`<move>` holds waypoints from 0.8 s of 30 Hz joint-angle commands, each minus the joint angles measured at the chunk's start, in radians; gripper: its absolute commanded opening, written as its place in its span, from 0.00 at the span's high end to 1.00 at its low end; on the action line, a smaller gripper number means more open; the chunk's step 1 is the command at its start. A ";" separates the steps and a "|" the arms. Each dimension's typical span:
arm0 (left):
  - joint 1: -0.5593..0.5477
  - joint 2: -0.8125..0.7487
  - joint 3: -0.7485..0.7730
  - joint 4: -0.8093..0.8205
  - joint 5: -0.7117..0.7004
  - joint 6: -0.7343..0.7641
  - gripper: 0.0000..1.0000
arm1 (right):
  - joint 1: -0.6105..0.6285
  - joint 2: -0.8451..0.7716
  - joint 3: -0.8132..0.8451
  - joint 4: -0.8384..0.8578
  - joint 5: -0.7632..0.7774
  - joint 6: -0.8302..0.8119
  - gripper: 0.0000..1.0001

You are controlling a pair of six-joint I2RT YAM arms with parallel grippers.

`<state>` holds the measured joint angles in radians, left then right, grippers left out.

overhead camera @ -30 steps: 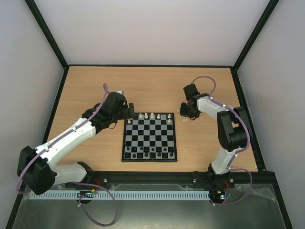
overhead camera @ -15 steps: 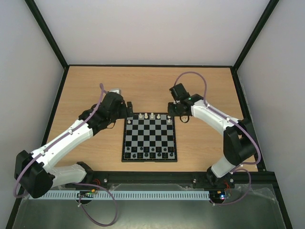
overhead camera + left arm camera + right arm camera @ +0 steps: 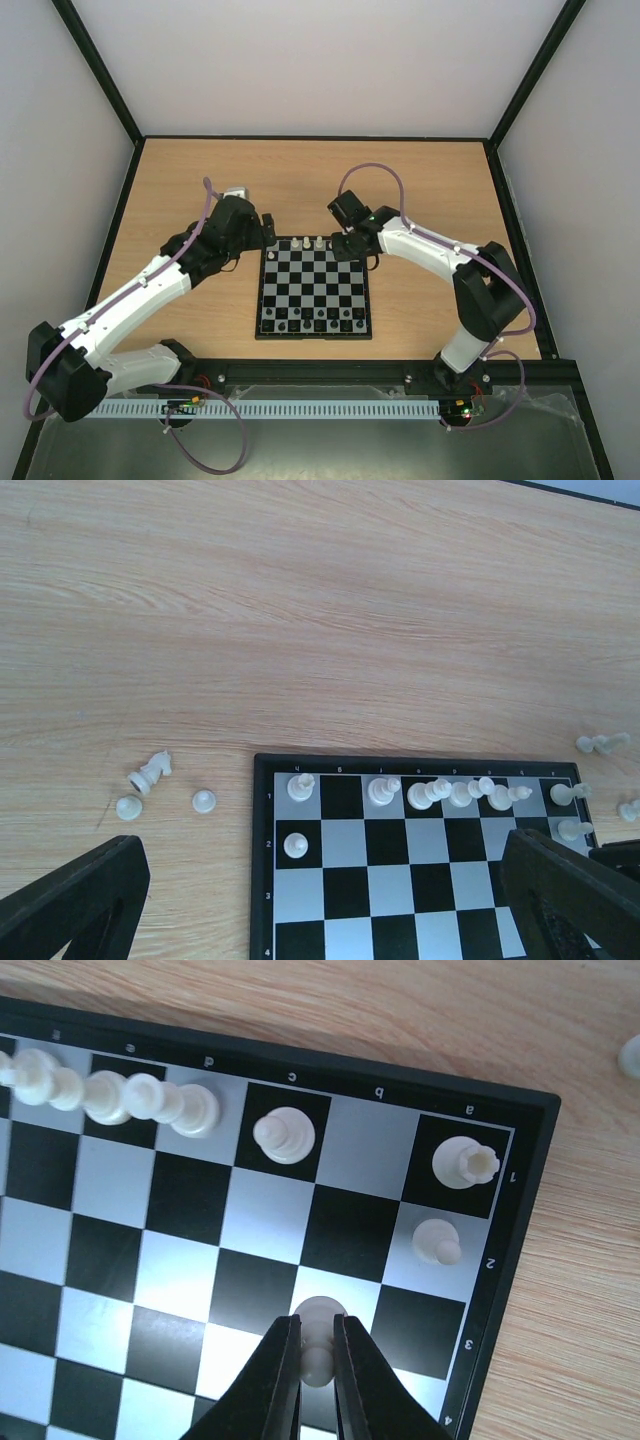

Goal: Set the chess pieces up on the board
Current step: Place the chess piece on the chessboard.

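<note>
Right wrist view sets the flat black-and-grey checkered chessboard [image 3: 524, 1222] directly beneath the right gripper [image 3: 317, 1360], whose black fingers [image 3: 278, 1385] are nearly closed, pinching one tiny whitish chess piece [image 3: 319, 1318] above squares near the board's corner. Left gripper [image 3: 320, 890] hangs wide apart, holding nothing, over the board's edge, with three loose whitish pieces [image 3: 150, 772] lying just beside the board on the light wooden table [image 3: 300, 600]; pale walls [image 3: 320, 60] stand around.

Tiny whitish chess pieces [image 3: 383, 791] upright along one edge row of the checkered board [image 3: 262, 860], others beside it
</note>
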<state>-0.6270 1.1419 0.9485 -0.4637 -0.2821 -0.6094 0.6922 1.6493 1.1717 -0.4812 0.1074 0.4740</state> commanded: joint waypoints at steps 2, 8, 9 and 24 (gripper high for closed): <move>0.007 -0.019 -0.010 -0.018 -0.023 -0.007 0.00 | 0.005 0.059 0.021 -0.038 0.008 0.009 0.91; 0.007 -0.019 -0.011 -0.018 -0.025 -0.007 0.00 | 0.006 0.106 0.044 -0.024 0.002 0.003 0.91; 0.006 -0.020 -0.012 -0.018 -0.027 -0.006 0.00 | 0.005 0.113 0.046 -0.022 0.002 0.003 0.91; 0.013 -0.030 -0.017 -0.023 -0.031 -0.005 0.00 | 0.006 0.188 0.088 -0.022 0.050 -0.005 0.91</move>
<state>-0.6220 1.1381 0.9474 -0.4679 -0.2932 -0.6106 0.6937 1.8206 1.2224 -0.4667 0.1265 0.4747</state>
